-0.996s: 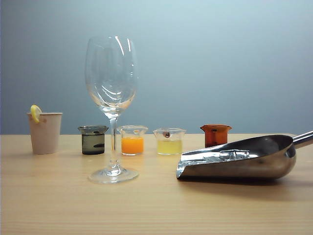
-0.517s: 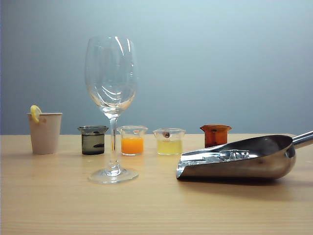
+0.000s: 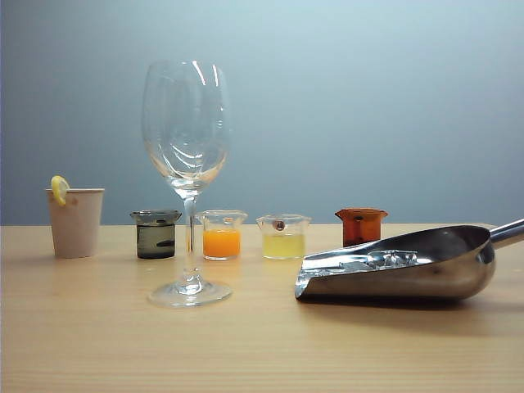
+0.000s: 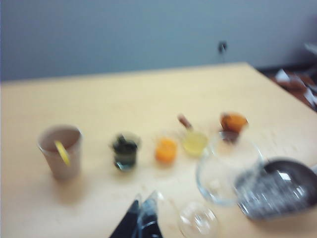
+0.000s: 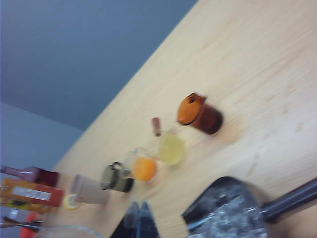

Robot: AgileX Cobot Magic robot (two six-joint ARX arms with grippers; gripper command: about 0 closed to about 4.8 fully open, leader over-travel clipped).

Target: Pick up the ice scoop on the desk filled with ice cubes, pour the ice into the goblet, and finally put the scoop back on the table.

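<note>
The ice scoop [image 3: 401,266] lies on the desk [image 3: 246,344] at the right, its mouth toward the goblet and its handle running off the right edge. Ice cubes [image 3: 385,260] glint in its trough. The empty goblet [image 3: 187,164] stands upright left of centre. Neither gripper shows in the exterior view. My left gripper [image 4: 143,203] hovers shut above the desk near the goblet [image 4: 228,171], whose foot [image 4: 198,220] is close beside it, with the scoop [image 4: 280,193] beyond. My right gripper [image 5: 138,206] is shut and empty, beside the ice scoop [image 5: 233,208] with its ice.
Behind the goblet stand a paper cup with a lemon slice [image 3: 75,221], a dark beaker [image 3: 155,235], an orange beaker [image 3: 222,236], a yellow beaker [image 3: 283,237] and an amber beaker [image 3: 360,226]. A red box and a bottle [image 5: 29,191] sit past the desk's edge.
</note>
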